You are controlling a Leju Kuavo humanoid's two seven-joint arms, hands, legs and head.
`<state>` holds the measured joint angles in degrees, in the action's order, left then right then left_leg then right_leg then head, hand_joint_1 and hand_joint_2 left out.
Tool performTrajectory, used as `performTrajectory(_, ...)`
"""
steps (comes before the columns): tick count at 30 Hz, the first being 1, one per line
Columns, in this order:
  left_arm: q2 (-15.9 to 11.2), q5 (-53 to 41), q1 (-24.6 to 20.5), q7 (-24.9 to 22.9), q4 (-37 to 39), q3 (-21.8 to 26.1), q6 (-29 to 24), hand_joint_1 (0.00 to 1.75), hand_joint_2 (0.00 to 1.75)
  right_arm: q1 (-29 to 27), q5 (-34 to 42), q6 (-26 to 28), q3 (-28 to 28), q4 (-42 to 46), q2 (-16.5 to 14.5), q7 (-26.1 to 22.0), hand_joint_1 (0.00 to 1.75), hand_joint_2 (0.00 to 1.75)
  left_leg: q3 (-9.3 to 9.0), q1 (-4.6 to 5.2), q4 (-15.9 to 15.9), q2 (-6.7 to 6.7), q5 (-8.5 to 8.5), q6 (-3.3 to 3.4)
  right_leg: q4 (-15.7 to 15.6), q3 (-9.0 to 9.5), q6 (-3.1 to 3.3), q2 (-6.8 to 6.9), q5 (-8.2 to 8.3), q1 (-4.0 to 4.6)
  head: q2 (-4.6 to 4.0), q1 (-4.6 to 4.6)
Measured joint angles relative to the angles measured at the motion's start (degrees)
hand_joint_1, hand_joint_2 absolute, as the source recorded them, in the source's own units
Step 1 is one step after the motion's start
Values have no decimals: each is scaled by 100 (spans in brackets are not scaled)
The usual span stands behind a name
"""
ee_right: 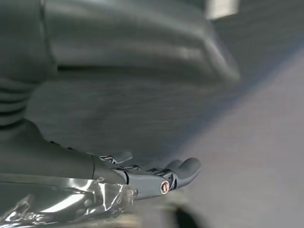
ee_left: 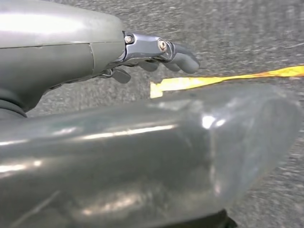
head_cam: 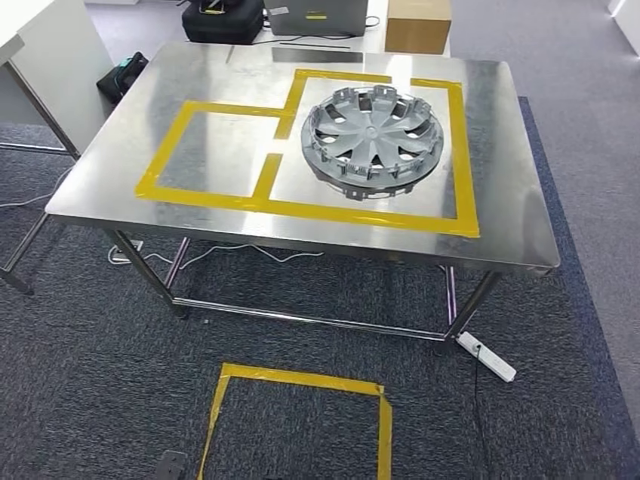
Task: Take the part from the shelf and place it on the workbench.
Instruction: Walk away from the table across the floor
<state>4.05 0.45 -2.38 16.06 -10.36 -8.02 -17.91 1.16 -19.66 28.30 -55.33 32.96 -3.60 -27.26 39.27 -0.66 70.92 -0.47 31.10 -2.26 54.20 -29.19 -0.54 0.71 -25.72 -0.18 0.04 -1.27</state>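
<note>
The part, a silver wheel cover [head_cam: 372, 140] with several spokes, lies flat on the steel workbench [head_cam: 113, 180], inside the right-hand rectangle of yellow tape [head_cam: 468, 170]. No hand touches it. My left hand [ee_left: 157, 54] hangs over grey carpet, its fingers stretched out and holding nothing. My right hand [ee_right: 157, 173] also hangs by my side with straight fingers and nothing in it.
A second, smaller yellow-taped rectangle [head_cam: 170, 150] marks the workbench's left half. A yellow tape square [head_cam: 302, 385] is on the carpet in front of the bench. A white power strip [head_cam: 487, 357] lies by the right front leg. A cardboard box [head_cam: 417, 24] and dark bags [head_cam: 223, 18] stand behind the bench.
</note>
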Motion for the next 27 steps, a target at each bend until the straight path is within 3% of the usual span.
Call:
performTrajectory(1, -3, -28, -8, -27, -1, 0, 11, 0, 0, 32, -50, 26, -70, -282, 8, 258, 0, 175, -138, -13, -110, 1, -104, -19, 44, -67, -14, -2, 20, -15, 0, -1)
performTrajectory(3, -4, -88, -49, -75, -2, -1, 28, 0, 0, 86, -173, 48, -146, -757, 1, 795, 0, 175, -631, -40, -791, 5, -348, -58, 151, -196, -57, -9, 39, -44, 0, -5)
performTrajectory(5, 2, -140, -109, -104, -2, -3, 39, 0, 0, 140, -298, 44, -163, -1123, -29, 1253, 0, 175, -971, -39, -1365, -7, -405, -40, 259, -312, -126, -16, 61, -44, 0, -14)
performTrajectory(8, 8, -203, -158, -147, -2, -11, 50, 0, 0, 195, -437, -49, -163, -1494, -79, 1766, 0, 175, -935, -22, -1477, -14, -407, 115, 318, -410, -244, -27, 131, -45, 0, -16)
performTrajectory(9, 4, -223, -163, -165, -2, -13, 55, 0, 0, 197, -473, -111, -163, -1580, -97, 1893, 0, 175, -893, -22, -1475, -8, -441, 179, 355, -453, -272, -30, 81, -53, 0, -11)
performTrajectory(11, -10, -272, -180, -198, -2, -21, 68, 0, 0, 200, -542, -302, -162, -1719, -145, 2082, 0, 175, -784, -22, -1484, 4, -535, 290, 737, -627, -309, -40, -305, -63, 0, 8)
performTrajectory(13, -22, -329, -202, -226, -2, -46, 85, 0, 0, 220, -615, -553, -157, -1814, -190, 2167, 0, 175, -651, 3, -1482, 7, -635, 340, 1488, -863, -322, -46, -817, -61, 0, 28)
performTrajectory(14, -24, -350, -211, -236, -2, -64, 91, 0, 0, 233, -653, -680, -150, -1847, -208, 2170, 0, 175, -585, 16, -1481, 8, -685, 345, 1807, -928, -320, -46, -935, -57, 0, 30)
performTrajectory(15, -25, -365, -218, -244, -2, -80, 92, 0, 0, 242, -686, -791, -138, -1872, -223, 2161, 0, 175, -521, 25, -1479, 10, -734, 342, 1967, -915, -312, -46, -917, -53, 0, 31)
performTrajectory(16, -26, -375, -226, -247, -2, -92, 90, 0, 0, 248, -713, -884, -125, -1894, -237, 2149, 0, 175, -459, 30, -1477, 10, -785, 334, 1931, -805, -299, -47, -785, -49, 0, 31)
performTrajectory(18, -31, -388, -239, -248, -3, -106, 84, 0, 0, 265, -741, -984, -104, -1926, -258, 2135, 0, 175, -356, 33, -1473, 7, -886, 301, 1314, -311, -262, -48, -472, -44, 0, 31)
performTrajectory(20, -34, -399, -248, -248, -7, -109, 81, 0, 0, 295, -749, -1016, -97, -1943, -274, 2128, 0, 175, -294, 44, -1460, 2, -977, 242, 508, 220, -228, -51, -456, -29, 0, 26)
performTrajectory(22, -37, -405, -258, -249, -9, -110, 78, 0, 0, 310, -756, -1029, -91, -1958, -287, 2120, 0, 87, -278, 45, -1462, 6, -1057, 170, 175, 381, -186, -57, -545, 1, 0, 26)
performTrajectory(24, -43, -411, -260, -249, -9, -111, 63, 0, 0, 298, -773, -1080, -75, -1977, -305, 2107, 0, 0, -264, 23, -1454, 11, -1058, 100, 172, 319, -101, -52, -500, 4, 0, 32)
performTrajectory(25, -45, -416, -257, -249, -9, -112, 53, 0, 0, 290, -783, -1129, -67, -1983, -313, 2096, 0, 0, -230, 14, -1367, 12, -935, 67, 168, 290, -47, -46, -459, -2, 0, 24)
performTrajectory(27, -48, -438, -253, -249, -9, -117, 39, 0, 0, 284, -797, -1256, -55, -1988, -327, 2064, 0, 0, -65, 8, -869, 12, -457, 18, 162, 213, 26, -36, -370, -14, 0, 5)
